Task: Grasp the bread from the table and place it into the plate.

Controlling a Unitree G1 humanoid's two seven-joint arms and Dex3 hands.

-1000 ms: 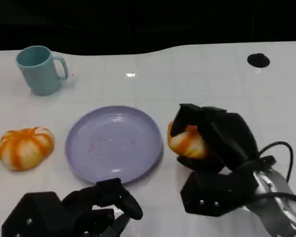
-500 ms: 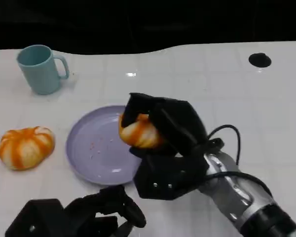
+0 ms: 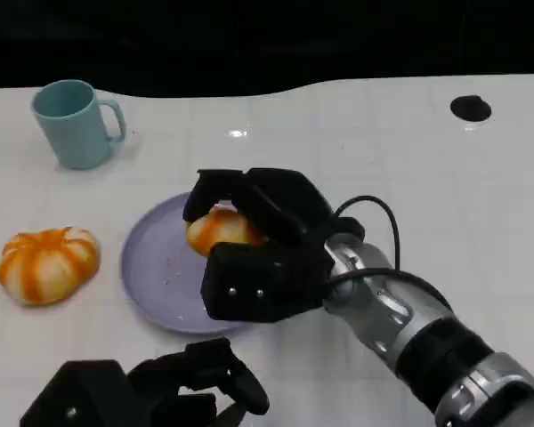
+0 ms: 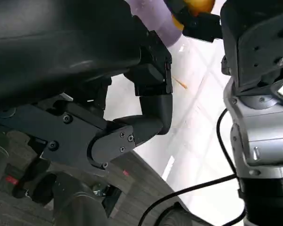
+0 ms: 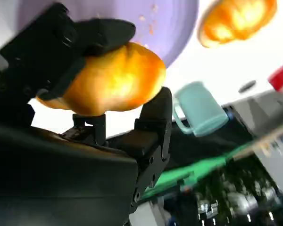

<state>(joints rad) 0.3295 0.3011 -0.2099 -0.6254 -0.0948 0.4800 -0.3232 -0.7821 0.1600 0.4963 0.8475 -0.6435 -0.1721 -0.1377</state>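
On the table's left, at nine o'clock from the plate (image 3: 151, 267), lies a second bread roll (image 3: 47, 263); the teal mug (image 3: 75, 124) stands at eleven o'clock. The left hand (image 3: 151, 391) hovers near the table edge at six o'clock, fingers curled in on nothing. The right hand (image 3: 254, 249) hangs over the plate, fingers wrapped around the bread (image 3: 221, 229). To finish well, I judge it should lower until the bread touches the plate's middle, then spread its fingers slowly so the roll cannot tumble off the rim. The right wrist view shows what the head view hides: fingers (image 5: 85, 37) clamping the bread (image 5: 111, 80) from both sides.
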